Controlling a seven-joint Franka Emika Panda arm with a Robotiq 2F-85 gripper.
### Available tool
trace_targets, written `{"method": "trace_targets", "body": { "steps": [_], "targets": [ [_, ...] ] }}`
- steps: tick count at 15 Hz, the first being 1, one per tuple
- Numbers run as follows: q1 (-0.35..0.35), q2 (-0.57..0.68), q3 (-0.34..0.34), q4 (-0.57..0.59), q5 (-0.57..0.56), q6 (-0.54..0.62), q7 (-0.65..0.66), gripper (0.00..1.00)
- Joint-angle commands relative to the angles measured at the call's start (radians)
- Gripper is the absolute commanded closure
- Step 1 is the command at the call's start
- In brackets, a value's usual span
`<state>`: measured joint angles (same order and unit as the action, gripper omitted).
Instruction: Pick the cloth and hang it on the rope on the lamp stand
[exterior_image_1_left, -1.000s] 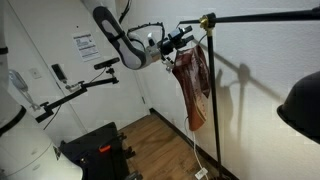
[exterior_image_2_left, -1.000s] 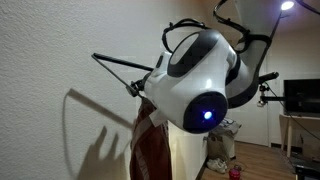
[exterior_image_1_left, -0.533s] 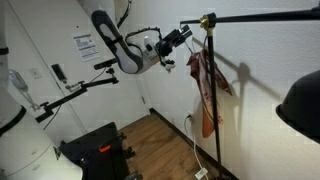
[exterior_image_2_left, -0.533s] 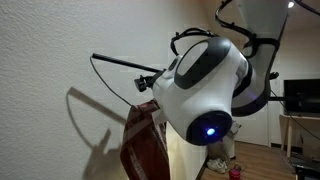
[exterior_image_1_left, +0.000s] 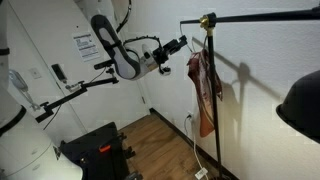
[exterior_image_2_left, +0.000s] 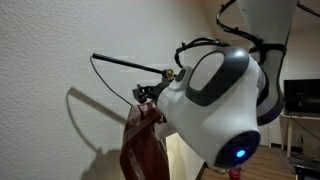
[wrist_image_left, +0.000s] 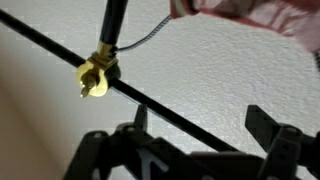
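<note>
The rust-red cloth (exterior_image_1_left: 205, 88) hangs limp beside the lamp stand's black pole (exterior_image_1_left: 215, 120), just under the brass joint (exterior_image_1_left: 207, 20) and the long horizontal bar (exterior_image_1_left: 265, 16). It also shows in an exterior view (exterior_image_2_left: 140, 150) below the bar (exterior_image_2_left: 125, 64). My gripper (exterior_image_1_left: 178, 45) is a short way from the cloth, open and empty. In the wrist view the open fingers (wrist_image_left: 203, 125) frame the bar (wrist_image_left: 170, 108). Above them are the brass joint (wrist_image_left: 97, 75), the thin rope (wrist_image_left: 150, 38) and a blurred pink edge of cloth (wrist_image_left: 250, 12).
A black jointed arm with a small camera (exterior_image_1_left: 85, 84) reaches out from the wall side. A paper notice (exterior_image_1_left: 83, 43) hangs on the white door. A black unit (exterior_image_1_left: 95, 150) stands on the wood floor. A dark lamp shade (exterior_image_1_left: 300, 108) fills the near edge. The wall is close behind the stand.
The gripper has drawn back a little from the stand. The cloth swung towards the pole and now hangs on its own.
</note>
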<state>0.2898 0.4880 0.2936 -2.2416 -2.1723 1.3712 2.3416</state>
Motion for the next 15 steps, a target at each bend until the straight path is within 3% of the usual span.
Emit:
{"method": "trace_targets", "body": {
  "steps": [1, 8, 15],
  "targets": [
    [-0.005, -0.051, 0.01, -0.089, -0.106, 0.129, -0.039, 0.0],
    [0.043, -0.125, 0.044, -0.183, -0.188, 0.061, -0.124, 0.0],
    [0.07, -0.339, 0.128, -0.313, -0.114, -0.079, -0.067, 0.0]
  ]
}}
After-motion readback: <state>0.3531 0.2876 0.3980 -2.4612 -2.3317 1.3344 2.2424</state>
